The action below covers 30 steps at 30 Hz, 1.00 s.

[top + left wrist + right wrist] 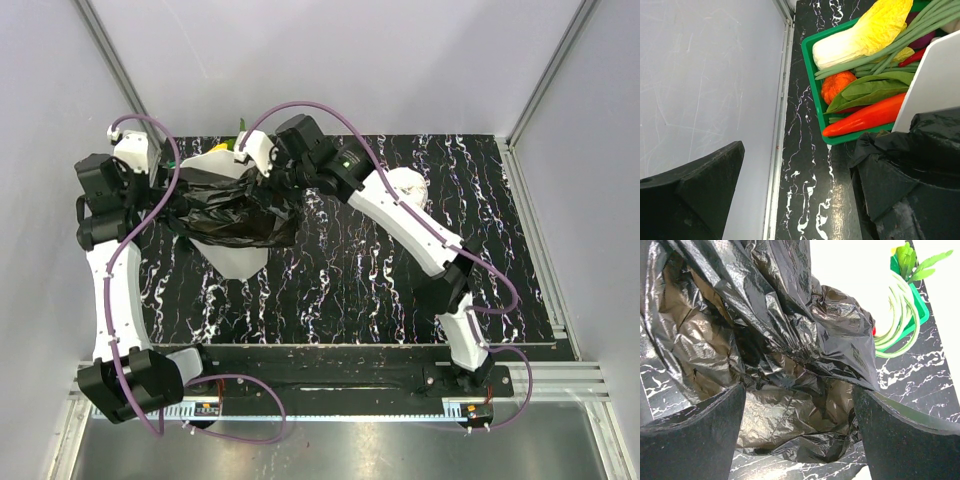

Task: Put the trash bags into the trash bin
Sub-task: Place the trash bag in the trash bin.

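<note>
- The trash bin [240, 262] stands at the far left of the marbled table [400, 290], just near of a green basket [812, 75] of toy vegetables.
- The trash bags [225, 215] lie crumpled over the bin and cover its middle. White wall shows on the far and near sides.
- The right gripper [799, 387] is spread wide above the black film and holds nothing.
- The left gripper [800, 150] is at the bin's left side. Bare table shows beside its visible finger [695, 195], so it grips nothing.
</note>
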Available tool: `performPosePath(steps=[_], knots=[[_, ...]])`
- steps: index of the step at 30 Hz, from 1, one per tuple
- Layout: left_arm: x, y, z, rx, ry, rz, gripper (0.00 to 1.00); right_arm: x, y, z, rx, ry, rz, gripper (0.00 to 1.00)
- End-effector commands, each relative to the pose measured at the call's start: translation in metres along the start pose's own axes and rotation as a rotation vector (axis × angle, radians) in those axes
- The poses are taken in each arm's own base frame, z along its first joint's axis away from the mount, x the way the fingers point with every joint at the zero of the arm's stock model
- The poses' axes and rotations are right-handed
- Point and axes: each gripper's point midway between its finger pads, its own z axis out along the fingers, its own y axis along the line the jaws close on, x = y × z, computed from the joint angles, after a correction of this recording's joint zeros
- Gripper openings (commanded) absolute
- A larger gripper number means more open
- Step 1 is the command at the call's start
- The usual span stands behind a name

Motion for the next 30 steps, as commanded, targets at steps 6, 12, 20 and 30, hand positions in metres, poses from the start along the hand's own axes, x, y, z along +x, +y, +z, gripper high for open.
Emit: performPosePath(steps=[6,12,20,30], knots=[[-0.051,0.016,-0.016,-0.061,-0.171,-0.067,0.99,-0.014,-0.018,0.001,-0.002,-0.062,0.058,0.93],[-0.064,0.019,-0.023,-0.070,-0.210,-0.099,0.99,-0.026,-0.018,-0.006,-0.038,-0.114,0.075,0.95],[-0.074,0.019,-0.029,-0.055,-0.229,-0.113,0.99,-0.029,-0.010,-0.009,-0.106,-0.139,0.119,1.00],[-0.070,0.026,-0.020,-0.089,-0.204,-0.116,0.99,-0.029,-0.016,-0.003,-0.124,-0.161,0.185,1.00]])
